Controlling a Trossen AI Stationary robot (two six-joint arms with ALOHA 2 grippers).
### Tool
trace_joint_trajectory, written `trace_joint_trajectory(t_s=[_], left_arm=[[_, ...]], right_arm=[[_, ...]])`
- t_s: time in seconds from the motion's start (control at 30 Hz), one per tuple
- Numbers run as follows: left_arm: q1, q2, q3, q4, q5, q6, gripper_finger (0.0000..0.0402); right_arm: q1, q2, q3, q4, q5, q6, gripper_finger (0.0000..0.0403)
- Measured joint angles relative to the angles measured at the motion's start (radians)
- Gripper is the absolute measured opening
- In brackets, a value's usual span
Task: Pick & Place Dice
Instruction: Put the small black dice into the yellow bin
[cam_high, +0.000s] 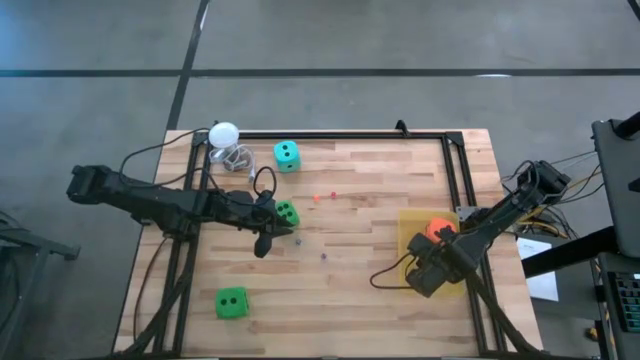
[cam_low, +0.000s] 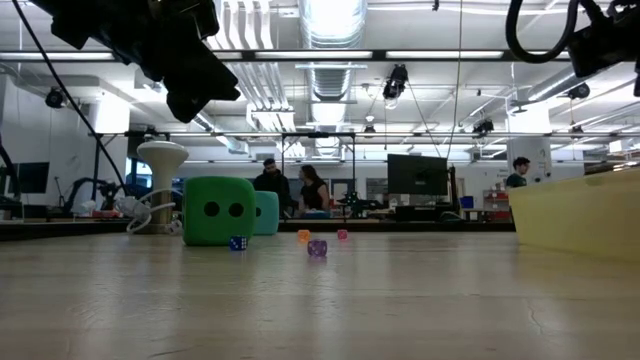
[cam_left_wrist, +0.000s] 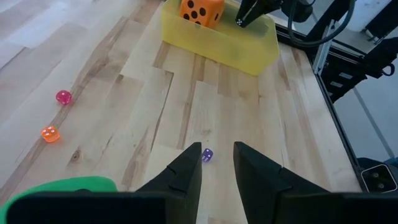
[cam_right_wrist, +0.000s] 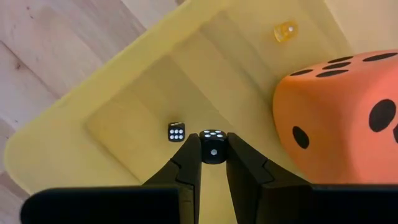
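From above, my left gripper (cam_high: 266, 240) hovers beside a green die (cam_high: 286, 212); the teal die (cam_high: 286, 154) sits near the far edge. Left wrist: fingers slightly parted, empty, aimed toward a tiny purple die (cam_left_wrist: 208, 155). Right wrist: my right gripper (cam_right_wrist: 213, 153) pinches a small black die (cam_right_wrist: 213, 147) inside the yellow bin (cam_right_wrist: 74, 118), beside the orange die (cam_right_wrist: 342, 115).

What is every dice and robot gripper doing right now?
Left gripper: open, beside the big green die.
Right gripper: shut on small black die, over yellow tray.
Big orange foam die: resting in the tray.
Second small black die: lying in the tray.
Big green foam die: on the table beside the left gripper.
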Motion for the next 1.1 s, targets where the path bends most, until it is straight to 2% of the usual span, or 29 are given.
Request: trace_joint_trajectory(t_s=[0.27,0.67,1.1], left_arm=[[0.0,0.0,0.0,0.0,0.0,0.0,0.0099],[0.0,0.0,0.0,0.0,0.0,0.0,0.0099],[0.0,0.0,0.0,0.0,0.0,0.0,0.0099]], right_arm=[[0.0,0.0,0.0,0.014,0.0,-0.012,0.0043],[-0.001,0.0,0.0,0.027,-0.011,-0.004,0.0075],[-0.002,0.0,0.0,0.052,-0.007,-0.016,0.0195]])
